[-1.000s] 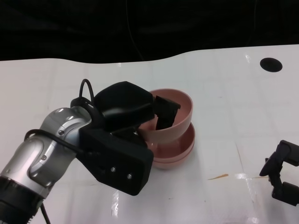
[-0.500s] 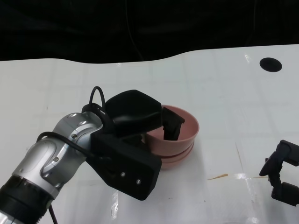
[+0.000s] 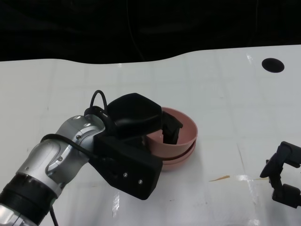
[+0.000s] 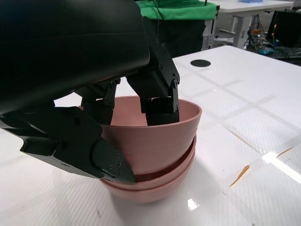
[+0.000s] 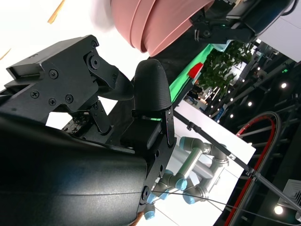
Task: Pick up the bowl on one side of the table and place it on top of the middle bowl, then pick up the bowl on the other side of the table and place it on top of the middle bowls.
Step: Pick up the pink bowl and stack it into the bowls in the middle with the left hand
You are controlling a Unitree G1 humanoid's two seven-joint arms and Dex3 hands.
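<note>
A stack of pink bowls (image 3: 181, 157) stands at the table's middle. The top pink bowl (image 3: 183, 129) sits nested in the stack, slightly tilted. My left hand (image 3: 134, 117) grips its near-left rim: fingers (image 4: 160, 101) reach inside against the wall and the thumb (image 4: 80, 146) presses on the outside. The lower bowls' rims (image 4: 160, 181) show just beneath it. My right hand (image 3: 283, 179) hovers low at the front right, well apart from the bowls, fingers closed and holding nothing. In the right wrist view the bowls (image 5: 160, 19) show beyond the right hand's fingers (image 5: 150, 94).
A white table (image 3: 225, 94) with a curved far edge against a dark background. A round black hole (image 3: 273, 65) lies at the back right. A thin orange sliver (image 3: 219, 178) lies between the bowls and my right hand.
My left hand has lowered the tilted top bowl down into the stack and it now sits lower and more level. The right hand has not moved.
</note>
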